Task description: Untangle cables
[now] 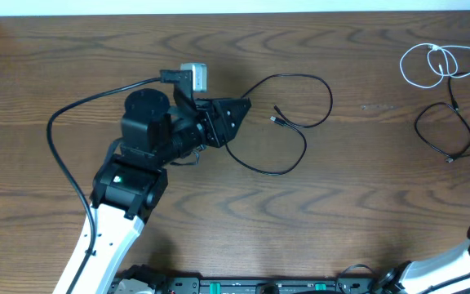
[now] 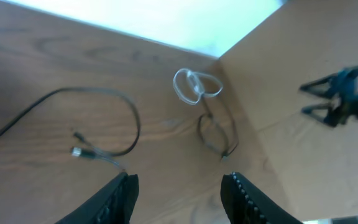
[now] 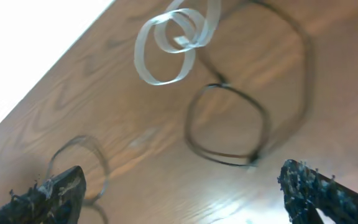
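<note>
Your left end effector [image 2: 179,190] stands spread and empty beside the centre black cable [image 1: 288,122], while your right end effector [image 3: 179,186], also spread, faces the white cable [image 1: 441,65] and second black cable [image 1: 447,135] at the worktop's [image 1: 341,220] far right.

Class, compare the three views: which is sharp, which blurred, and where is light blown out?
Overhead: sharp, evenly lit, the white cable crisp. Left wrist: soft focus, a washed-out strip beyond the table. Right wrist: motion blur smears the white cable into ribbons; upper-left corner blown out.
</note>
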Motion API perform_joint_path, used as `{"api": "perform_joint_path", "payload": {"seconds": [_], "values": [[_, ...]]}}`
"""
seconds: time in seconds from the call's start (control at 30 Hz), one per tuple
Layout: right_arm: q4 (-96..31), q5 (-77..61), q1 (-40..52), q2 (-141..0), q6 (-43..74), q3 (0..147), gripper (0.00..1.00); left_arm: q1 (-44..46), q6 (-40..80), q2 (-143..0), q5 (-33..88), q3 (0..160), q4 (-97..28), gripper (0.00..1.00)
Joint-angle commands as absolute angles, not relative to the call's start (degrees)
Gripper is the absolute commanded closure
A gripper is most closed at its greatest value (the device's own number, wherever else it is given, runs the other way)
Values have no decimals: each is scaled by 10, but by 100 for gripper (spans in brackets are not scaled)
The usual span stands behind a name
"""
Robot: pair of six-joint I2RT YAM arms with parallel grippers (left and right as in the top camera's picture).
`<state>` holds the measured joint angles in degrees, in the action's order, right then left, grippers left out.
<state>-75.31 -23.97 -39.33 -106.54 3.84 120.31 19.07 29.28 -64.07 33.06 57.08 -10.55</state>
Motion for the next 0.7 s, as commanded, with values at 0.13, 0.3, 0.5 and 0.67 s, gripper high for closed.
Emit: {"api": "perform_joint_path", "payload": {"seconds": [0.13,0.3,0.5,0.67], "values": [[-771,-317,-249,-1064,-73,1190,6,190,223,-711,219,583,-217,51],[-769,-311,-152,-1078,-181,1176,6,185,223,-722,156,583,-248,51],[-725,-275,-29,-1126,-231,1152,6,141,223,-695,156,583,-253,48],[-709,-248,46,-1179,-287,1148,8,115,223,-682,158,583,-277,43]]}}
